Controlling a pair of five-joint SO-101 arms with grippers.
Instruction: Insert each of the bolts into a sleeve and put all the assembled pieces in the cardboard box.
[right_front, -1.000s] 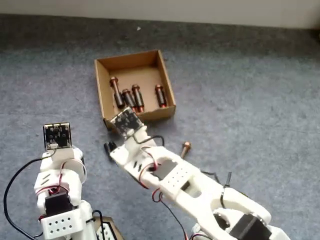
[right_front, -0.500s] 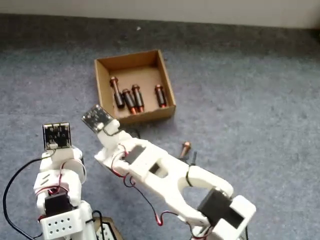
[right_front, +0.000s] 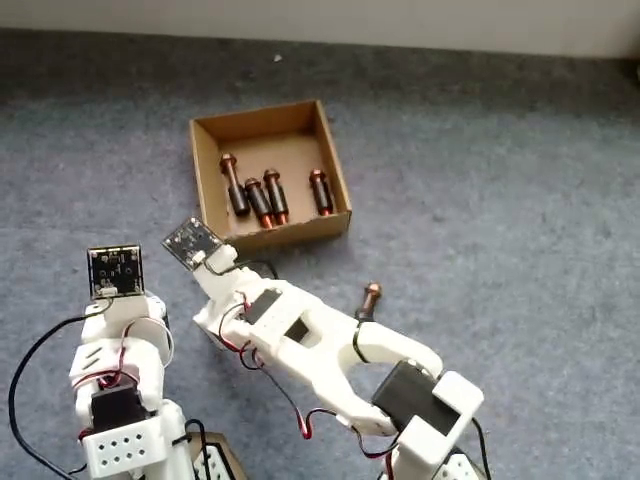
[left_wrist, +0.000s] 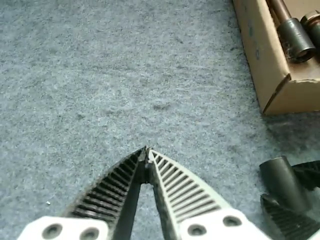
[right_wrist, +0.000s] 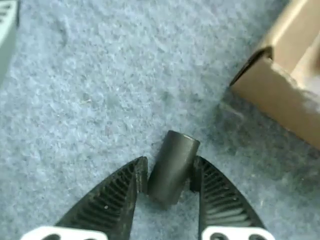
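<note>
One dark cylindrical metal sleeve (right_wrist: 172, 167) sat between the still part-open ribbed black fingers of the right tool (right_wrist: 170, 161). The fingers were around the sleeve's lower half but not yet gripping it, so its open end pointed outward past the fingertips, probably to leave the bore free for a bolt. It was low down at the grey carpeted bench (right_wrist: 90, 75); whether it touched the carpet could not be told.

The left wrist view showed the same sleeve (left_wrist: 282, 182) just beside the left tool (left_wrist: 146, 152), which was closed on nothing, tips together over bare carpet. It seemed parked there, close enough to assist.

One copper-coloured bolt (right_front: 371, 296) lay loose on the bench on the far side of the right arm, well apart from the sleeve. It looked like the sleeve's partner and the last piece to be joined.

Beyond both tools stood the open brown cardboard box (right_front: 200, 180), with four assembled pieces (right_front: 270, 195) lying side by side on its floor. Its near corner (right_wrist: 280, 85) was close to the sleeve, so a finished piece would have a short trip.
</note>
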